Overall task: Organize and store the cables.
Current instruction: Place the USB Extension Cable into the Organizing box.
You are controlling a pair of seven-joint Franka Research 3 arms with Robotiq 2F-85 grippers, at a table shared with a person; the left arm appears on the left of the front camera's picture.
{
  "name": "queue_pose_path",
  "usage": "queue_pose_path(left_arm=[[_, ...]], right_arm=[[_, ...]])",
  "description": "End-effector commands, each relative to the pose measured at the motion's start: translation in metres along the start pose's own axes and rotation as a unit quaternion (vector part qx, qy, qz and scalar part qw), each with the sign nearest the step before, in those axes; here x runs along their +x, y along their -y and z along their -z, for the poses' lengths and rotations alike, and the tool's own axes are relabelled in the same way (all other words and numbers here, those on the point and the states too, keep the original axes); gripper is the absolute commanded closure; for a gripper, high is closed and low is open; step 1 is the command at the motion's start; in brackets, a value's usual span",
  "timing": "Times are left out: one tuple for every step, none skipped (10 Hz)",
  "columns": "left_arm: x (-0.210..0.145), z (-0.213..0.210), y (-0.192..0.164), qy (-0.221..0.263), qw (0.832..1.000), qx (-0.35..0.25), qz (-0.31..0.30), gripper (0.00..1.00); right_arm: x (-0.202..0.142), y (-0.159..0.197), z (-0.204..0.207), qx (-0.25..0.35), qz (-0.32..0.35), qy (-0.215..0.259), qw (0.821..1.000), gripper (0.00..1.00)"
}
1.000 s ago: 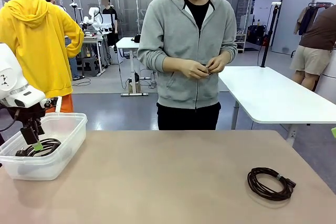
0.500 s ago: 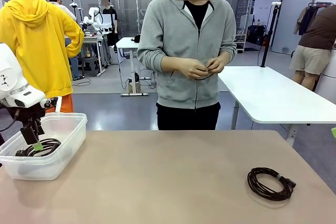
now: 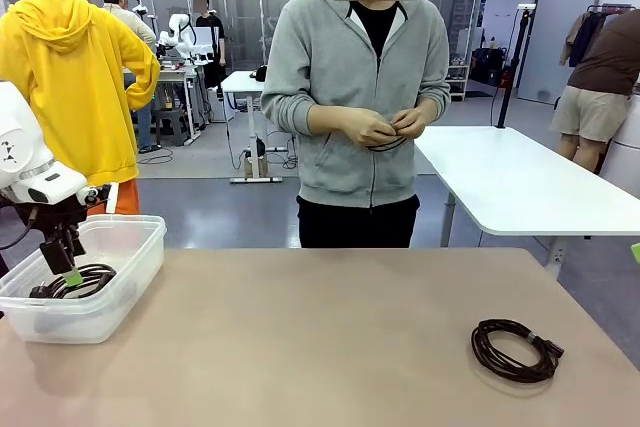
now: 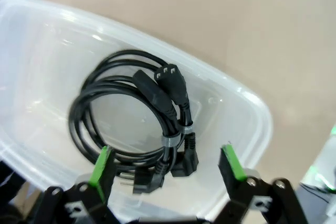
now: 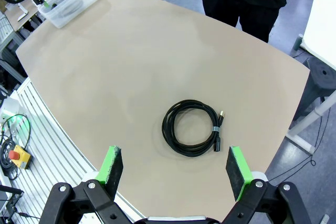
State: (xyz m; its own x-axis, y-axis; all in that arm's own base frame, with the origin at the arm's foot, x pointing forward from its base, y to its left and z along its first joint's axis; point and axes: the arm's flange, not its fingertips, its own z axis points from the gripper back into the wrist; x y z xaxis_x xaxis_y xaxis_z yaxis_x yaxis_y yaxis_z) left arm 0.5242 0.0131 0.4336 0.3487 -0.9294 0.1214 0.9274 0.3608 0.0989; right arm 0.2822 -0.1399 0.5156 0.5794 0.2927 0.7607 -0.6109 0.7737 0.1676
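Person's hands shifted slightly; three cables: two binned cables [image 4: 157, 95], tabletop cable [image 5: 169, 128]

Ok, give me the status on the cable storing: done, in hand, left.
Done: two coiled cables lie in the clear bin, the open left end effector above it. In hand: nothing for the robot; the person's hands work at something dark, too small to tell. Left: the third coil on the table, under the open right end effector, untouched.

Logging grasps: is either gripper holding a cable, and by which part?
Neither. The left gripper hangs open over the coiled cables in the bin; the right gripper is open above the coil on the table.
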Motion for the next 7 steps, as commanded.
queue_pose_path(left_arm=[[0.014, -0.041, 0.010, 0.038, 0.999, 0.015, -0.011, 0.00], [0.016, -0.068, 0.024, 0.067, 0.997, 0.032, -0.017, 0.00], [0.015, -0.090, 0.038, 0.081, 0.995, 0.048, -0.028, 0.00], [0.012, -0.110, 0.055, 0.092, 0.993, 0.060, -0.044, 0.00], [0.005, -0.128, 0.079, 0.114, 0.989, 0.069, -0.058, 0.00], [-0.005, -0.140, 0.103, 0.133, 0.986, 0.072, -0.067, 0.00], [-0.020, -0.151, 0.127, 0.166, 0.981, 0.066, -0.082, 0.00]], right_arm=[[-0.001, 0.001, -0.001, 0.006, -0.008, 0.003, 1.000, 0.00], [-0.001, 0.001, -0.001, 0.006, -0.008, 0.003, 1.000, 0.00], [-0.001, 0.001, -0.001, 0.006, -0.008, 0.003, 1.000, 0.00], [-0.001, 0.001, -0.001, 0.006, -0.008, 0.003, 1.000, 0.00], [-0.001, 0.001, -0.001, 0.006, -0.008, 0.003, 1.000, 0.00], [-0.001, 0.001, -0.001, 0.006, -0.008, 0.003, 1.000, 0.00], [-0.001, 0.001, -0.001, 0.006, -0.008, 0.003, 1.000, 0.00]])
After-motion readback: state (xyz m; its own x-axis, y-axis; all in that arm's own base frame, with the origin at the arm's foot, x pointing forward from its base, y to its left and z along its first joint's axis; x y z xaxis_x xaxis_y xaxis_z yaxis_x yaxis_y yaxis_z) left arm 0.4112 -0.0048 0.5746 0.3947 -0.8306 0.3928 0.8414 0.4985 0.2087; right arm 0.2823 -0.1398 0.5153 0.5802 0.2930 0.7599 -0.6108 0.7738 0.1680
